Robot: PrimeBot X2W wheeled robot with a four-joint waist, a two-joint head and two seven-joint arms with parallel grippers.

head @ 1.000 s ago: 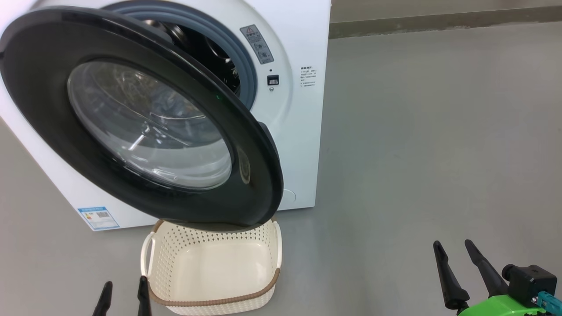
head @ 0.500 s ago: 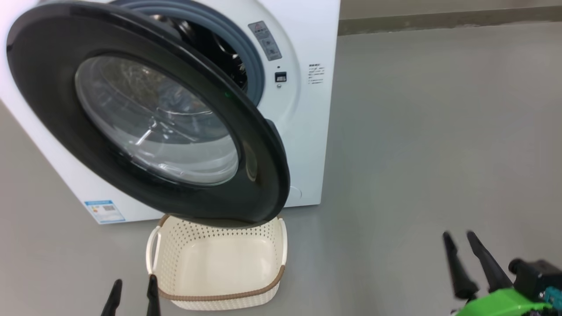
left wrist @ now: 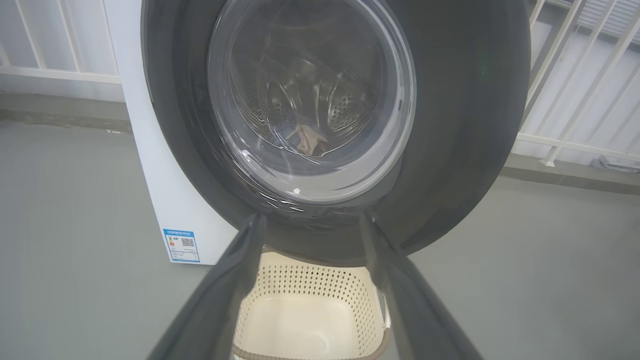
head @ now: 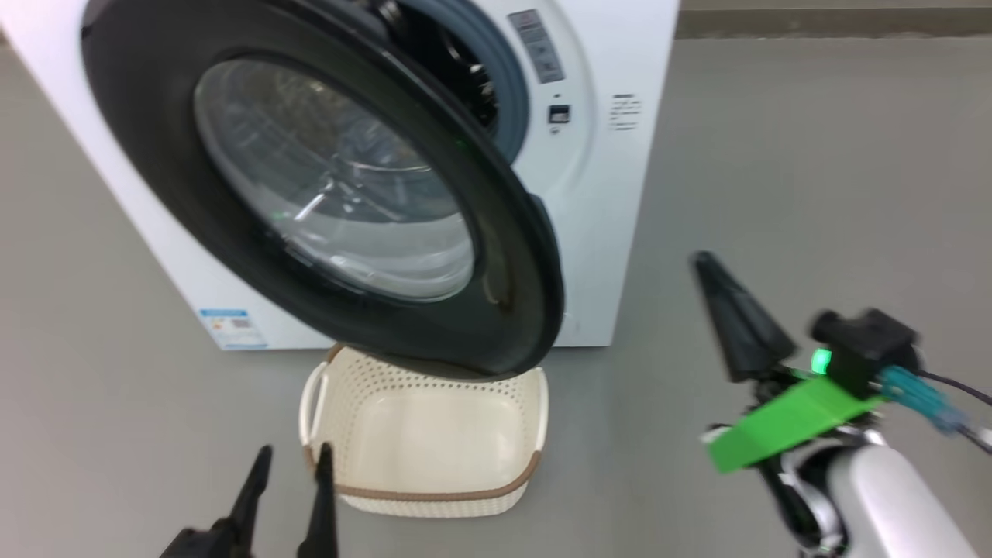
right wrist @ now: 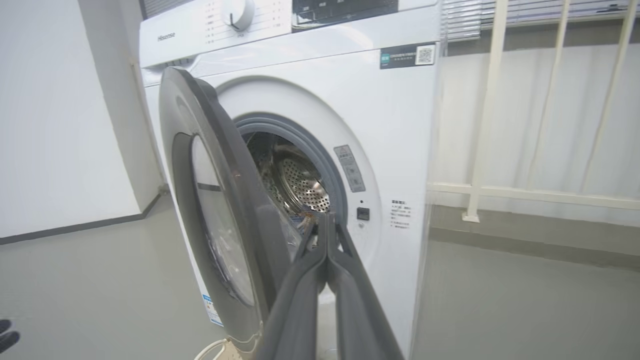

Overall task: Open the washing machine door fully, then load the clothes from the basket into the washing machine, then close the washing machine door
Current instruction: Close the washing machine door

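The washing machine door [head: 333,186], black-rimmed with a clear glass bowl, stands partly open in front of the white washing machine [head: 612,201]. It overhangs the back of the basket [head: 434,492], whose cream inside lies bare. Through the glass, the clothes [left wrist: 305,137] show as bluish and cream fabric low in the steel drum [right wrist: 305,185]. My left gripper [head: 294,453] is open with nothing between its fingers, just left of the basket's near corner, and it points at the door [left wrist: 450,125]. My right gripper [head: 709,267] is shut on nothing, raised right of the door's free edge and apart from it. In the right wrist view, the right gripper [right wrist: 327,220] points at the drum opening.
Grey floor [head: 814,155] lies open to the right of the machine. White railing bars [right wrist: 480,125] stand behind and to its right, a white wall [right wrist: 60,125] to its left. The tips of my left gripper show at the right wrist view's left edge.
The right gripper has shut and risen up and to the left, toward the door's edge. The head camera has shifted, so the whole scene sits further right. The left gripper stays open.
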